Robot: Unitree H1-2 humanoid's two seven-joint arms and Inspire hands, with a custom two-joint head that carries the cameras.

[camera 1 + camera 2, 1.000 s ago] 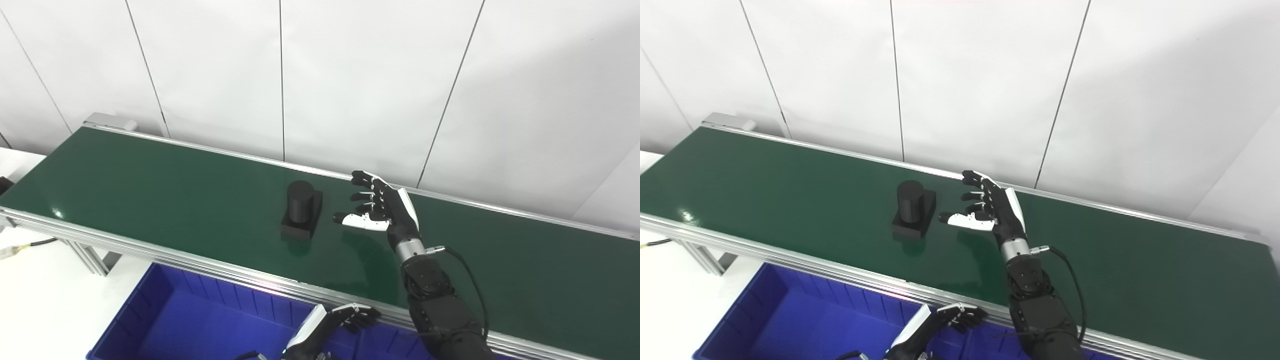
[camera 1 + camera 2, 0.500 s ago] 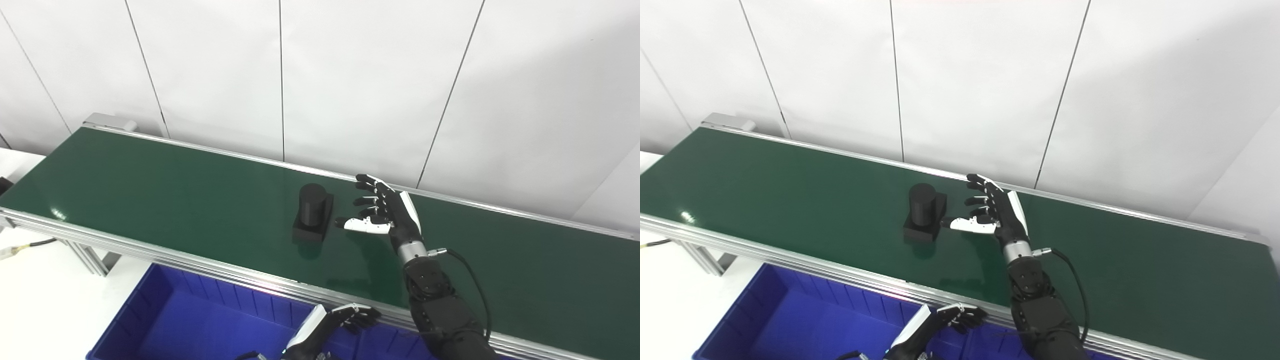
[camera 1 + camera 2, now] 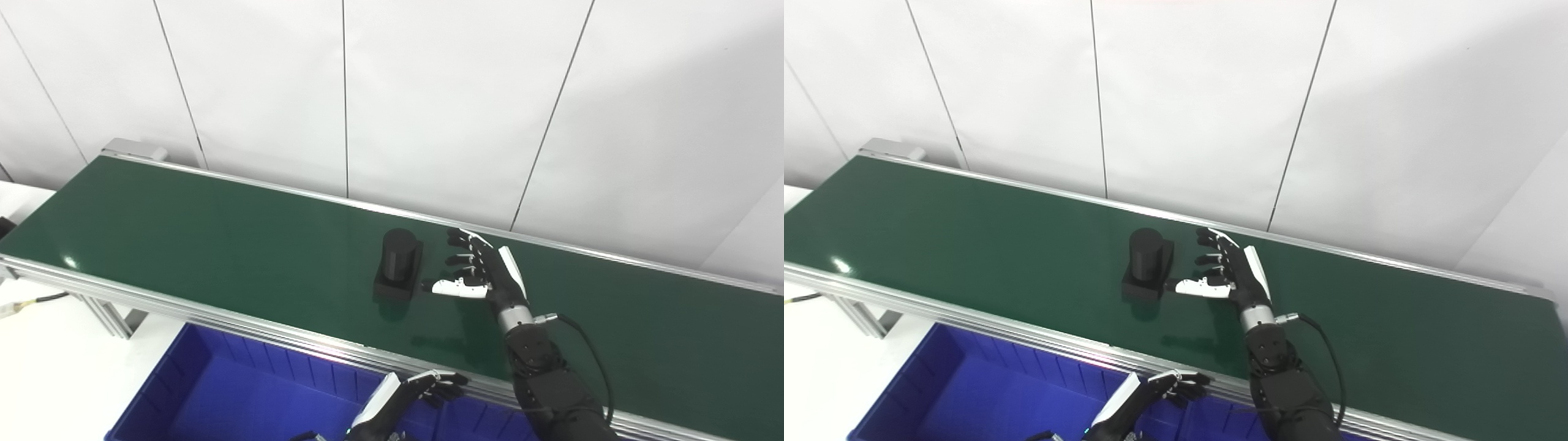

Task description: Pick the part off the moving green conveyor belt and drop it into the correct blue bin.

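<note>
Nearest the camera, at the bottom edge, the left hand (image 3: 401,398) hangs over the blue bin (image 3: 233,392). Its dark fingers (image 3: 444,387) curl loosely toward the near rail and hold nothing; they are spread a little apart. The bin sits below the conveyor's near side, and its ribbed inner wall shows along the far edge. The bin's floor, as far as it can be seen, is plain blue.

Just beyond the bin runs the aluminium rail (image 3: 184,306) of the conveyor frame, and past it the green conveyor belt (image 3: 184,233) stretches from upper left to lower right. A frame leg (image 3: 110,315) stands on the white floor at the left, with a cable (image 3: 37,300) lying beside it.

The right arm (image 3: 551,386) rises from the bottom right across the rail and over the belt. The right hand (image 3: 484,272) is held above the belt surface with its palm turned toward the left, fingers (image 3: 460,245) spread apart and the white thumb (image 3: 453,286) stretched out low. It grips nothing.

The part (image 3: 399,264), a black cylinder standing upright on a square black base, rests on the belt near the middle of its width. It lies just beside the right hand, on its left; the thumb tip comes very close to the base, and whether they touch cannot be told.

Behind the belt's far rail stands a white panelled wall (image 3: 429,92).
</note>
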